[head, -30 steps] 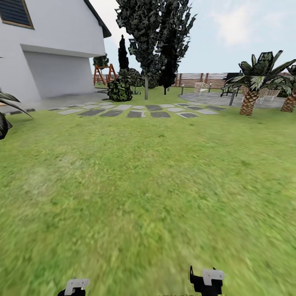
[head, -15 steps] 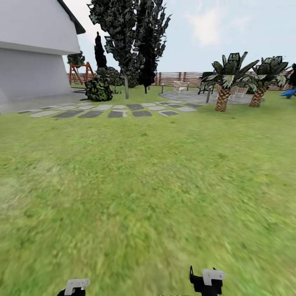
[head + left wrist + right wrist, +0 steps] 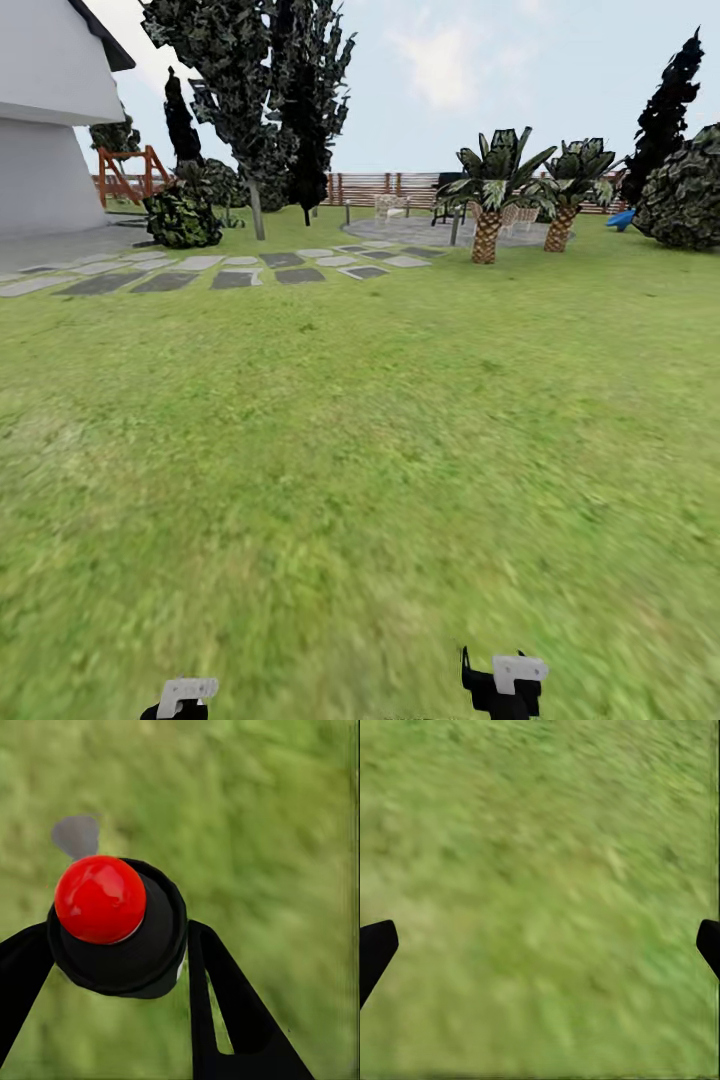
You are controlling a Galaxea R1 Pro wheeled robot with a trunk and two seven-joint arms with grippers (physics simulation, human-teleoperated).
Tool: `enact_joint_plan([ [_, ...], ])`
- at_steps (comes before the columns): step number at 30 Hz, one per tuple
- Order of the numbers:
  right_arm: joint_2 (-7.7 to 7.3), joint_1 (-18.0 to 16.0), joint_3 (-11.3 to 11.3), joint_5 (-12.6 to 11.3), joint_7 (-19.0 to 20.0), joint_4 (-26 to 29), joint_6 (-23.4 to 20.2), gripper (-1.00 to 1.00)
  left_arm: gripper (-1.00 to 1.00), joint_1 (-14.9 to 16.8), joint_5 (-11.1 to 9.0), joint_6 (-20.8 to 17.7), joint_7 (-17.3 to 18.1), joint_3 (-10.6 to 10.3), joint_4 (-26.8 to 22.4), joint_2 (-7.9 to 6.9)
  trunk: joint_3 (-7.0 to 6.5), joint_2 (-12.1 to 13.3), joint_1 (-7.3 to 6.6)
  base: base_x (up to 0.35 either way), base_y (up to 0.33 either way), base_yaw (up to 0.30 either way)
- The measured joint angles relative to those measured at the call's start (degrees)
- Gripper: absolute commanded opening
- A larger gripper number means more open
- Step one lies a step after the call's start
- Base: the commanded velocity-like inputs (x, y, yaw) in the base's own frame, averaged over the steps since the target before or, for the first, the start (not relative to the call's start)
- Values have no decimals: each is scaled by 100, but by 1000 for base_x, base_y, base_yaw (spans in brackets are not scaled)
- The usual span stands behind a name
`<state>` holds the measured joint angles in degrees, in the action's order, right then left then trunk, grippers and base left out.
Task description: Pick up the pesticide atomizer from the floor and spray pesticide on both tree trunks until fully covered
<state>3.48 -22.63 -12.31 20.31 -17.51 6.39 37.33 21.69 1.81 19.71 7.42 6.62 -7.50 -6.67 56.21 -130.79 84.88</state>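
The pesticide atomizer [image 3: 112,922], a black cylinder with a glossy red round cap, sits between the two black fingers of my left gripper [image 3: 120,930], which is shut on it above blurred grass. My right gripper [image 3: 544,941] is open, its black fingertips [image 3: 376,945] far apart at the picture's edges with only lawn between them. In the head view both wrists, left [image 3: 185,695] and right [image 3: 505,685], stay low at the bottom edge. The garden lawn [image 3: 360,450] stretches ahead to a brown slat fence [image 3: 370,188] and a grey patio [image 3: 420,232]. Both trees and their trunks are in view.
A white house [image 3: 50,120] stands far left, with grey stepping stones [image 3: 220,272] across the lawn. Tall dark trees [image 3: 260,90], a bush [image 3: 182,218], two palms [image 3: 490,200], a dark cone tree [image 3: 665,110] and a round bush [image 3: 690,195] line the far side.
The whole view has swung to the right: house, stones and palms slid left, and a cone tree and round bush entered at the right. Both grippers keep their places.
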Motion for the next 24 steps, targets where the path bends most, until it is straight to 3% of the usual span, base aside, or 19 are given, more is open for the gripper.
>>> enact_joint_plan([
  [24, 0, 0, 0, 0, 2, -1, -2, 100, -100, 0, -5, 1, 0, 1, 0, 0, 60, 0, 0, 0, 0, -299],
])
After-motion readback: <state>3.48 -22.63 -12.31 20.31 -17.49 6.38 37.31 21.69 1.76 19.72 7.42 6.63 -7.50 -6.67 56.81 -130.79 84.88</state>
